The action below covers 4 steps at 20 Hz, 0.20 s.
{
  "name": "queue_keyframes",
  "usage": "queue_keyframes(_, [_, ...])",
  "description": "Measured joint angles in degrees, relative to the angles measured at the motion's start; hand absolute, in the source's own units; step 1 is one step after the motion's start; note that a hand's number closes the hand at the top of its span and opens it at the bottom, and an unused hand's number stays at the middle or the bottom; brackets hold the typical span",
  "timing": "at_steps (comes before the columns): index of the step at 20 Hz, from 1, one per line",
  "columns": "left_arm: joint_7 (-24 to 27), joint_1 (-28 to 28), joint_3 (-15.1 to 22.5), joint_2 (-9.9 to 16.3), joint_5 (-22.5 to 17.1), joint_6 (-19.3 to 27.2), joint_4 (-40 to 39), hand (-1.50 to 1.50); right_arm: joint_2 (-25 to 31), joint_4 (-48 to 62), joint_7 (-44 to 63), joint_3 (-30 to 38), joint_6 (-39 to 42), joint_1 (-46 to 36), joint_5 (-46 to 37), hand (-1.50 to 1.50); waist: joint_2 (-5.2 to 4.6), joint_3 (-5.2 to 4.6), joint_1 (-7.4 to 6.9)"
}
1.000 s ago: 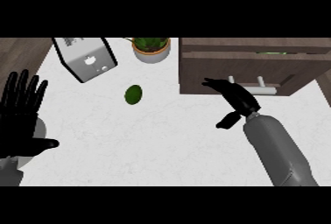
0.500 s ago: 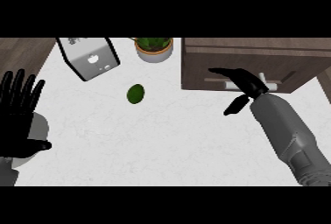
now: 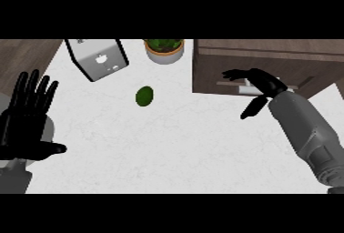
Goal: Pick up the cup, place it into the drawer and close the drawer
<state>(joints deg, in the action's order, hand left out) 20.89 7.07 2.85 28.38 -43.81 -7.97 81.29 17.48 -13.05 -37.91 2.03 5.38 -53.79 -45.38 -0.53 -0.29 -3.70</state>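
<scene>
On the white marbled counter (image 3: pixel 168 150) a small dark green oval fruit (image 3: pixel 144 96) lies alone near the middle, behind it to the left a silver box-like appliance (image 3: pixel 98 59) stands tilted, and a potted green plant (image 3: pixel 164 48) sits at the back edge.

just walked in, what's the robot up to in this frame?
The right hand is stretched out at the front of the wooden drawer unit, by its pale handle, fingers open and holding nothing. The left hand rests open at the view's left edge, fingers up. On the white counter lie a small green object, a potted plant and a silver box-shaped appliance. No cup is visible.
</scene>
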Motion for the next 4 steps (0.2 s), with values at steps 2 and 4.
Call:
queue_keyframes(2, [-0.55,0.88,0.07,-0.22,0.09,0.36,0.06,-1.50,0.13,1.10,-0.32,0.22,0.51,-0.60,0.00,-1.50,0.04,0.00,-0.04])
queue_keyframes(4, [0.04,0.62,-0.08,-0.13,0.57,-0.23,-0.70,-1.50,0.46,1.78,-1.47,0.30,0.56,-0.69,-0.12,-1.50,0.04,-0.06,-0.30])
